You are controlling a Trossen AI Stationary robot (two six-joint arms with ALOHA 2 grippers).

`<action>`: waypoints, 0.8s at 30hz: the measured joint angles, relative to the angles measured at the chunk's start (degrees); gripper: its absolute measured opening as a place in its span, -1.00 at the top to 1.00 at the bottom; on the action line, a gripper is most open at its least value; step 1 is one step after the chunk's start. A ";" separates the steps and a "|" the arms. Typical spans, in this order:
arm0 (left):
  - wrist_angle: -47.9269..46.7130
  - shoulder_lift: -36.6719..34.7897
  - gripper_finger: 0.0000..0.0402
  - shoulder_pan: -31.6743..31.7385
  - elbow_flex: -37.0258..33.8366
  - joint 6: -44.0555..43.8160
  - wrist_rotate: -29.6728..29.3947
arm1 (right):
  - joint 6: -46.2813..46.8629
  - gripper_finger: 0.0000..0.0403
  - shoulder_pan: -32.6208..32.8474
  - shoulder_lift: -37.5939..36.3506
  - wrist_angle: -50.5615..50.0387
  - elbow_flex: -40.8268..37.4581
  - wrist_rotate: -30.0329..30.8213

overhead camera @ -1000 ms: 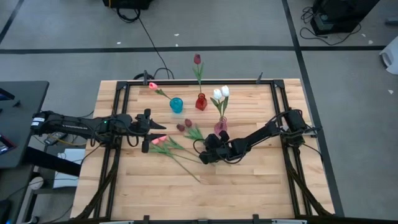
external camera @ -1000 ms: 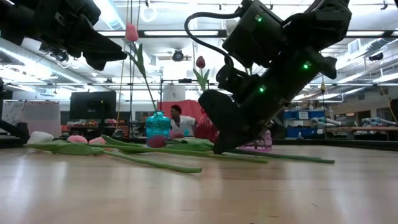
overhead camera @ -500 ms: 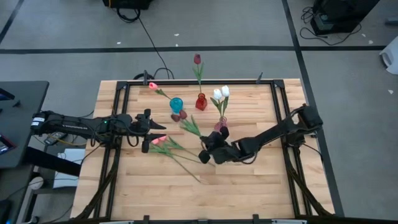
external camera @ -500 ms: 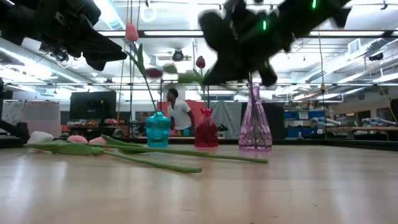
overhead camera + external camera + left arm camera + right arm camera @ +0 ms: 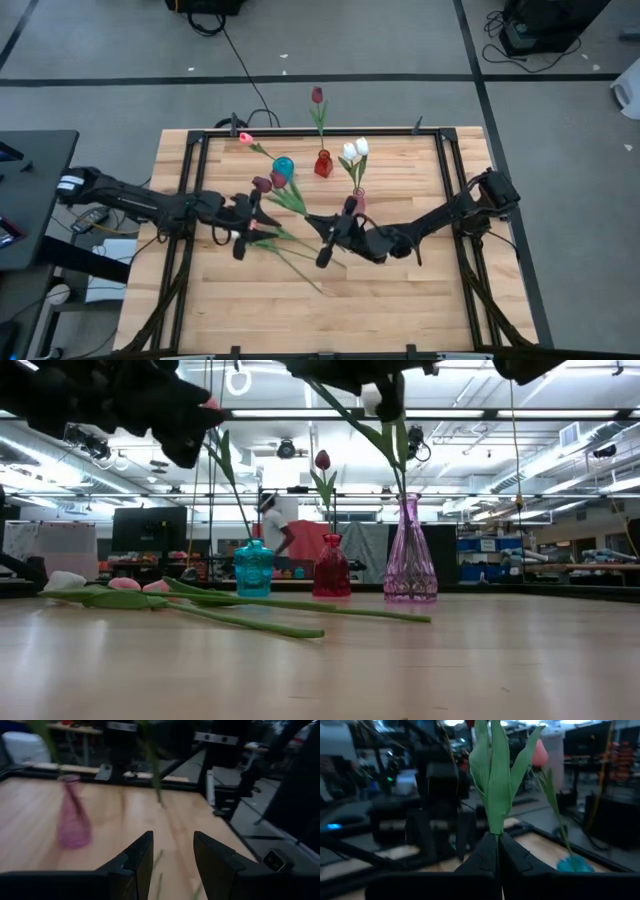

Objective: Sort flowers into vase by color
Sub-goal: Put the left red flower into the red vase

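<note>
My right gripper (image 5: 320,232) is shut on the stems of two dark red tulips (image 5: 270,181), held above the table's middle. Their heads point toward the teal vase (image 5: 284,167), which holds one pink tulip (image 5: 244,138). The red vase (image 5: 323,163) holds a dark red tulip (image 5: 317,95), and the pink vase (image 5: 355,201) holds white tulips (image 5: 355,148). Pink tulips (image 5: 262,227) lie flat on the table. My left gripper (image 5: 247,222) hovers open above them, well off the wood (image 5: 170,410). My right gripper pinches the dark red tulips' green stem (image 5: 496,842) between its two fingers, just below the leaves (image 5: 492,770). The fingers lie across the stem and point roughly toward the table's left. The flowers are lifted clear of the table, heads away from the gripper.
The three vases stand in a row near the table's far edge (image 5: 253,568) (image 5: 332,570) (image 5: 410,560). Long green stems (image 5: 250,622) of the lying tulips stretch across the middle. Bare wood lies toward the near edge (image 5: 400,300). A person stands beyond the table (image 5: 272,520).
My right gripper has risen from the table and shifted a little toward the left, carrying the two dark red tulips up with it. Their heads have swung from the middle toward the teal vase. My left gripper has reached slightly toward the right.
</note>
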 joint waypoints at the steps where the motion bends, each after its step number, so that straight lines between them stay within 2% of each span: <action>1: 2.07 1.53 0.27 -0.46 0.00 0.01 0.08 | -0.17 0.94 -0.31 -0.01 0.62 0.00 -0.76; 3: 6.46 4.62 0.27 -1.25 0.36 0.02 0.12 | -1.15 0.94 -0.80 -0.01 1.28 0.00 -2.22; 8: 10.72 10.80 0.27 -1.67 3.90 0.58 0.22 | -1.35 0.94 -1.76 -0.01 1.95 0.00 -5.04; 14: 12.54 17.75 0.27 -1.35 8.97 3.40 -0.04 | -2.56 0.94 -2.77 -0.01 2.55 0.00 -8.38; 24: 15.13 24.92 0.27 1.77 14.43 4.51 -2.54 | -8.16 0.94 -2.97 -0.01 5.48 0.00 -9.25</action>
